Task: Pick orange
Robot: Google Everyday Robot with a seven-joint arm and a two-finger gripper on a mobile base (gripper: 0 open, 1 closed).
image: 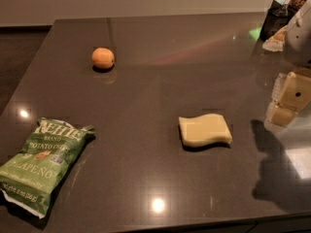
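The orange (103, 58) is a small round orange-yellow fruit lying on the dark countertop (160, 72), in the far left part. My gripper (287, 101) is a cream-coloured piece at the right edge of the view, hanging above the counter's right side under the white arm (300, 33). It is far to the right of the orange and holds nothing that I can see.
A pale yellow wavy sponge (204, 129) lies mid-counter, between gripper and orange but nearer the front. A green chip bag (43, 165) lies at the front left. Dark containers (278, 17) stand at the far right corner. The counter's front edge runs along the bottom.
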